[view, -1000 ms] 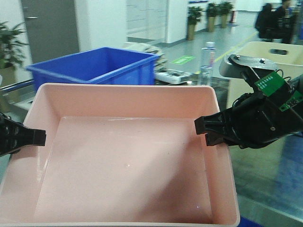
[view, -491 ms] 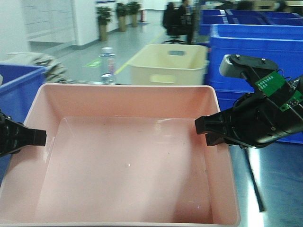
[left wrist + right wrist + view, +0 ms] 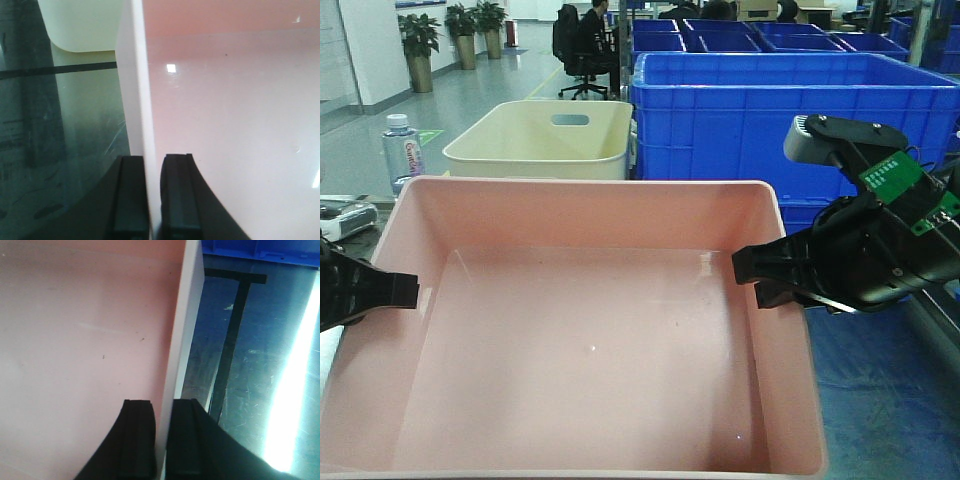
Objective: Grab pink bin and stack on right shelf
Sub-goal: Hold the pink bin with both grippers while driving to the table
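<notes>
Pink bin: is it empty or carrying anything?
Empty. The pink bin shows only its bare floor and walls with a few glare spots and tiny specks; nothing lies inside.

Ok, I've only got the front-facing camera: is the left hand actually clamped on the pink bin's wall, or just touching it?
Observer: Clamped. The left wrist view shows the left hand with one finger outside and one inside the pink bin, the wall pinched between.
Operator: And the right hand?
Observer: Same in its wrist view: the right hand straddles the wall, gripping both faces.
Operator: What's below that side?
Observer: The right shelf, glossy, scratched, crossed by a dark T-shaped strip.
</notes>
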You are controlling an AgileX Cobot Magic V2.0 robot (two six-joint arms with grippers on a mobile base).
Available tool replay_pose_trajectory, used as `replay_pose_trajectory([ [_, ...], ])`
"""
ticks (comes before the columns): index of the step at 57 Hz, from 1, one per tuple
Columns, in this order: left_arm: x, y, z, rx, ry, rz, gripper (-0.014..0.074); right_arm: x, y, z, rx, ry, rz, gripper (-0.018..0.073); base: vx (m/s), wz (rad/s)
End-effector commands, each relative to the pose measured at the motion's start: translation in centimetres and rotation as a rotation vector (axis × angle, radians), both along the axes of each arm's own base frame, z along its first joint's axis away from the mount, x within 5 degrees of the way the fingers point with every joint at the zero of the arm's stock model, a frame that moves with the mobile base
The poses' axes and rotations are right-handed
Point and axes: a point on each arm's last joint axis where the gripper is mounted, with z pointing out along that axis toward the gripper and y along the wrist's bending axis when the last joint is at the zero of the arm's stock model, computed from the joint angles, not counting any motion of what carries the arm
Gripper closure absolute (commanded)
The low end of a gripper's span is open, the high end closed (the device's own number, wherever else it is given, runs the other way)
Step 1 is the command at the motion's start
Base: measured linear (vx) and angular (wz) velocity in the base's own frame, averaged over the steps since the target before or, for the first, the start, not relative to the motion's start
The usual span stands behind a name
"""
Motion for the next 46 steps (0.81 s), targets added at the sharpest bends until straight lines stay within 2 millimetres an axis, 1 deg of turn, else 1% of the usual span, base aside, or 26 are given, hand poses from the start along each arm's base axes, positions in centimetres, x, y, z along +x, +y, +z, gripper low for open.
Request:
replay_pose_trajectory([
  [1, -0.56, 0.50, 2.45, -0.008, -0.147, 0.024, 0.0598, -0.45, -1.24, 2.39, -0.032, -0.149, -0.021, 0.0568, 0.04, -0.11],
  [37, -0.57, 0.49, 2.45, -0.010, -0.146, 0.024, 0.0598, -0.44, -1.24, 2.41, -0.031, -0.151, -0.021, 0.0568, 0.01, -0.02],
  [46, -0.31, 0.45, 2.29, -0.013, -0.142, 0.028, 0.0598, -0.37, -0.95, 2.37, -0.003, -0.148, -0.009, 0.0568, 0.00, 0.00],
])
